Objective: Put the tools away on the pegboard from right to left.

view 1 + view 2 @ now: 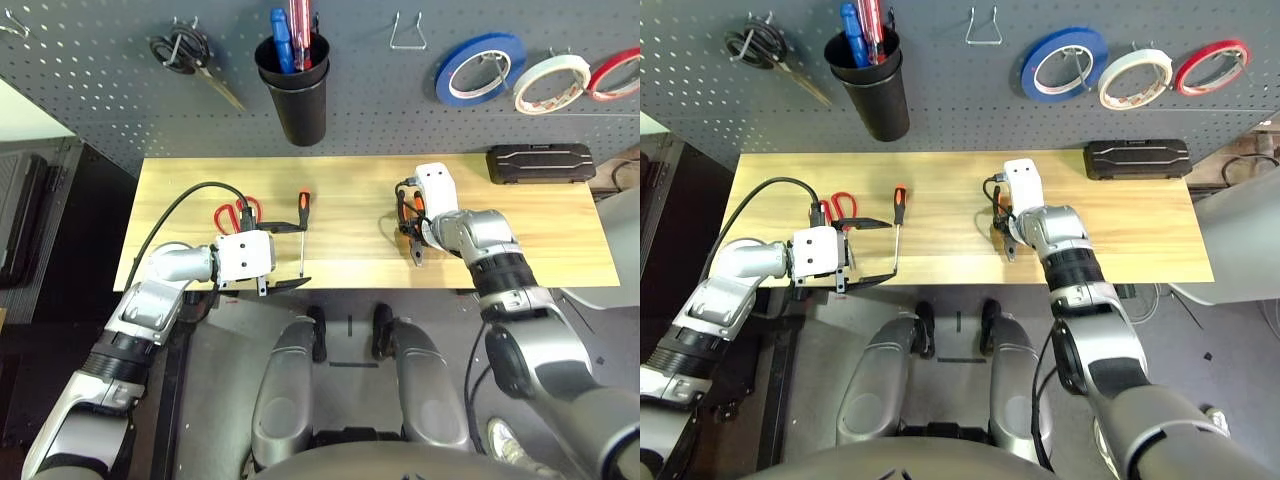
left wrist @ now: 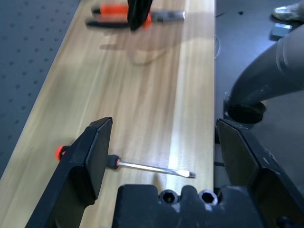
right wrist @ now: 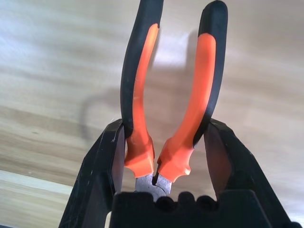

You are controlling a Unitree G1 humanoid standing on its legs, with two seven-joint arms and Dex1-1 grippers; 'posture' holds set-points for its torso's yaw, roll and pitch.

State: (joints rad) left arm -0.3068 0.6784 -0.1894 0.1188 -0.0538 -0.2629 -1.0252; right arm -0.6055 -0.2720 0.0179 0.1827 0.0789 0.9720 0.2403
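The right end effector [image 3: 164, 156] is closed on the pliers [image 3: 173, 104]. Its two black fingers [image 3: 102, 166] are pressed against the outer sides of the orange-and-black handles close to the pivot. The pliers are held just right of the middle of the counter [image 1: 540, 235], with the handles directed toward the rear edge and the metal nose toward the front edge. Whether the pliers rest on the counter surface or are raised off it cannot be determined.

The left end effector [image 2: 164, 156] is spread wide and holds nothing. It is positioned at the front edge of the counter, toward the left end. The metal shaft of the screwdriver [image 1: 301, 232] is seen between its fingers in the left wrist view, without contact. The screwdriver lies left of the counter's middle, with the orange-and-black handle toward the rear edge and the tip toward the front edge. The red-handled scissors [image 1: 237, 212] lie near the left end of the counter, just behind the left end effector.

The pegboard [image 1: 90, 90] is mounted behind the rear edge. The white tape roll [image 1: 551, 82] is hung on a hook there, between a blue tape roll [image 1: 480, 67] and a red tape roll [image 1: 614, 73]. Black-handled scissors [image 1: 185, 52] hang at the left, beside a black cup holder [image 1: 295, 95]. A black case [image 1: 540, 163] lies at the rear right of the counter.
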